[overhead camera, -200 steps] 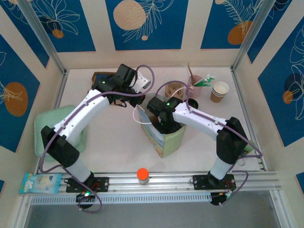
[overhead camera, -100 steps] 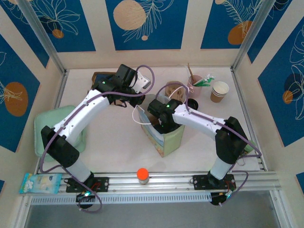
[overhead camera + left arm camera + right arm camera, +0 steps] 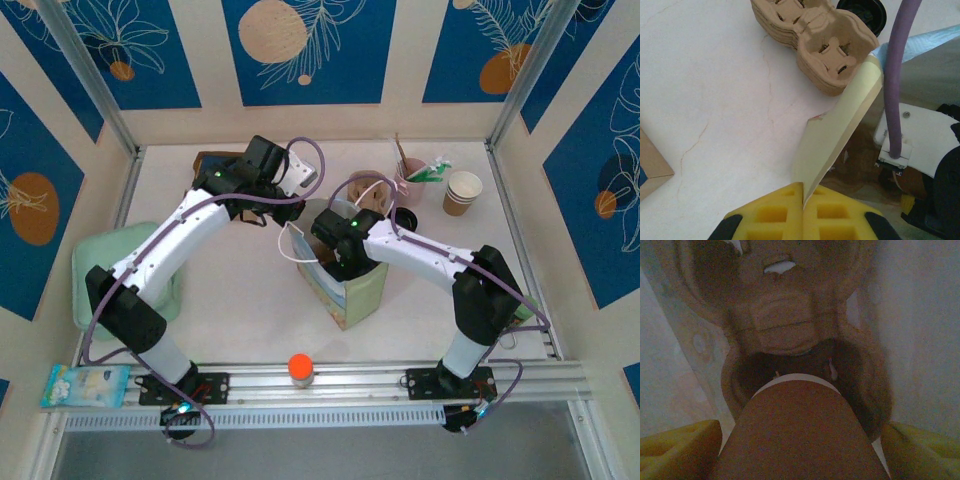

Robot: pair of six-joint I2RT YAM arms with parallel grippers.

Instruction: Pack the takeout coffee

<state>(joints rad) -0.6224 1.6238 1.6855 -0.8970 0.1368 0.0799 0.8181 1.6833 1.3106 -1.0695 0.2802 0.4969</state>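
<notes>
A pale green paper bag [image 3: 352, 292] stands open in the middle of the table. My left gripper [image 3: 803, 192] is shut on the bag's upper edge [image 3: 840, 130] and holds it apart. My right gripper [image 3: 800, 452] reaches down into the bag's mouth [image 3: 338, 255], shut on a brown paper coffee cup [image 3: 800, 435] between its yellow fingers [image 3: 675, 450]. Under the cup, on the bag's floor, lies a brown pulp cup carrier [image 3: 785, 315]; the cup hangs just above one of its round wells.
A stack of pulp carriers [image 3: 810, 35] and a black lid [image 3: 862, 10] lie just behind the bag. At the back right stand a pink cup of stirrers [image 3: 410, 180] and stacked paper cups [image 3: 462, 192]. An orange-capped bottle [image 3: 300, 369] stands on the front rail, a green tray [image 3: 100, 270] at left.
My right wrist has stayed essentially in place over the bag's mouth. The left arm and the bag have stayed put.
</notes>
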